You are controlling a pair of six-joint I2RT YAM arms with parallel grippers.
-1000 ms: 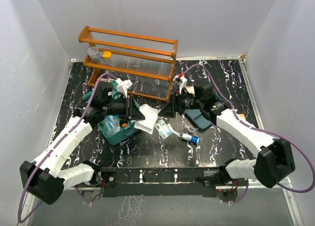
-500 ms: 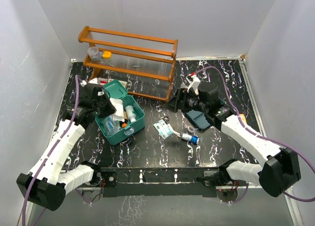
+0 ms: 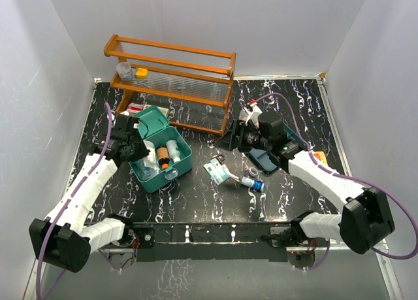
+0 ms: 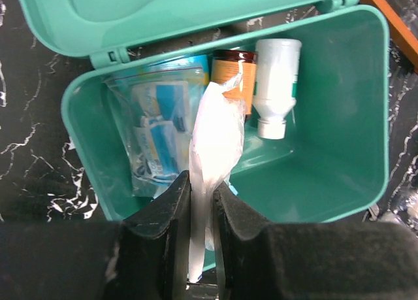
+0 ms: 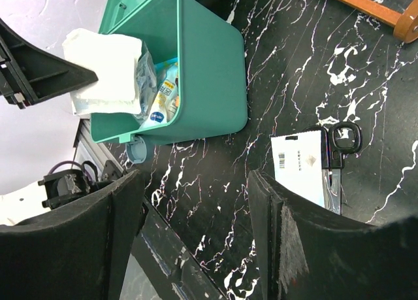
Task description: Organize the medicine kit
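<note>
The left arm rises from its base along the table's (image 3: 196, 199) left edge, elbow bent, with its wrist turned in over the near-left corner of the medicine kit (image 3: 181, 164). The left gripper (image 4: 201, 185) is pinched tight on one white packet (image 4: 215, 130), which hangs upright, partly inside the box. The kit sits left of centre, in front of the wooden rack (image 3: 171, 78), with its lid (image 4: 170, 12) swung back. I count three things lying inside: one zip bag (image 4: 153, 136) of blue-and-white items, one amber bottle (image 4: 234, 74) and one white bottle (image 4: 275, 84). The right arm stretches diagonally from the lower right toward the middle, low over the table. The right gripper (image 5: 194, 185) points at the kit with its fingers spread wide and nothing between them. Among the loose items between the arms are one clear packet (image 3: 219, 171) and one small blue-capped bottle (image 3: 252, 182) (they are near each other, though I cannot tell if they touch). One dark teal tray (image 3: 266, 159) lies partly under the right forearm.
</note>
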